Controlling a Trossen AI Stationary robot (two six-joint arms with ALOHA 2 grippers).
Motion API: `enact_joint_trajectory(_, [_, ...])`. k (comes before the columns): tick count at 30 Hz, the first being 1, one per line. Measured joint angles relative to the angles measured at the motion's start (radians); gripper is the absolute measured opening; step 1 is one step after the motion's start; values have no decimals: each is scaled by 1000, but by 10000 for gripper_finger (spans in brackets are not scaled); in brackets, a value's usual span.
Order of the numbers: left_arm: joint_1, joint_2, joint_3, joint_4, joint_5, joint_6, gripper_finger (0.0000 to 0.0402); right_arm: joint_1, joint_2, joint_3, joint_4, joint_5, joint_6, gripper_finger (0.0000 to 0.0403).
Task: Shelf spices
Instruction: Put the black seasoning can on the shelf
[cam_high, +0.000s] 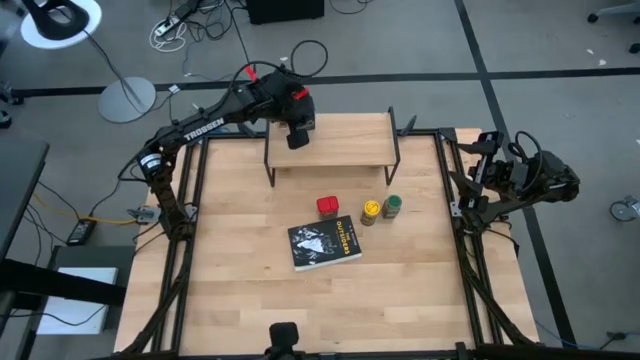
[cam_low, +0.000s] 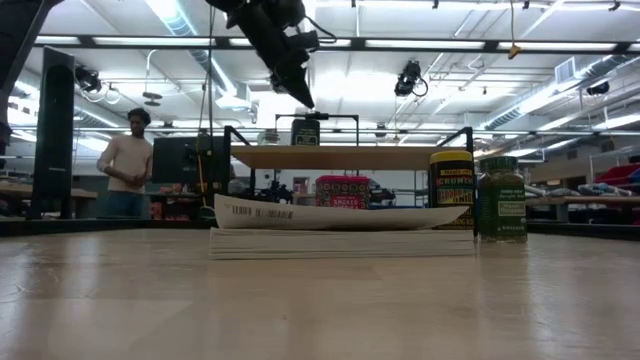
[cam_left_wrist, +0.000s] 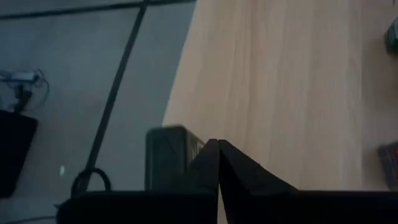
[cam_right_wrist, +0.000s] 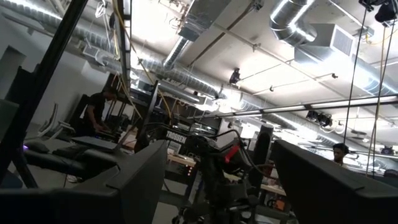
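A dark green-black tin (cam_low: 305, 131) stands upright on the shelf (cam_high: 340, 140), near its left end. My left gripper (cam_left_wrist: 217, 148) is shut with nothing between its fingers. It hangs just above the tin (cam_left_wrist: 166, 157), slanting down and apart from it. On the table in front of the shelf stand the red tin (cam_high: 327, 206), the yellow-topped jar (cam_high: 371, 210) and the green-topped jar (cam_high: 392, 206). My right gripper (cam_right_wrist: 233, 180) waits open at the table's right edge, pointing up into the room.
A flat black book (cam_high: 324, 243) lies on the table near the three containers. The shelf's right half (cam_high: 365, 135) is bare wood. The shelf's thin black legs (cam_high: 396, 165) stand on the table. A person (cam_low: 128, 165) stands in the room beyond the table.
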Motion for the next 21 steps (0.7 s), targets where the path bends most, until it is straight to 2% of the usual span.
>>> enact_joint_trajectory(8, [0, 0, -22, -91, -14, -15, 2, 0, 0, 0, 0, 0, 0, 293])
enact_joint_trajectory(21, [30, 0, -53, -83, -71, -56, 0, 0, 0, 0, 0, 0, 5, 293])
